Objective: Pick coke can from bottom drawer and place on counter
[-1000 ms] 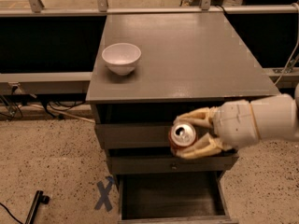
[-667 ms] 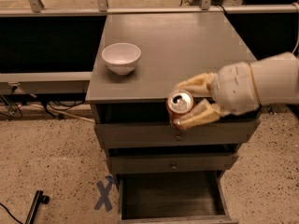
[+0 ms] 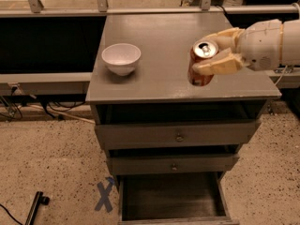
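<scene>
The bottom drawer (image 3: 171, 196) is standing pulled open, nothing lying inside. Above it, the gripper (image 3: 206, 55) is reaching in from the right, its fingers clamping the coke can (image 3: 201, 76) upright at the front right of the counter (image 3: 154, 36). A white bowl (image 3: 121, 57) is sitting farther left.

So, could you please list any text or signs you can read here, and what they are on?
"X": a blue tape mark on the floor, left of the bottom drawer.
White markings on the coke can, held by the gripper over the counter: too blurred to read.
Nothing else legible.
</scene>
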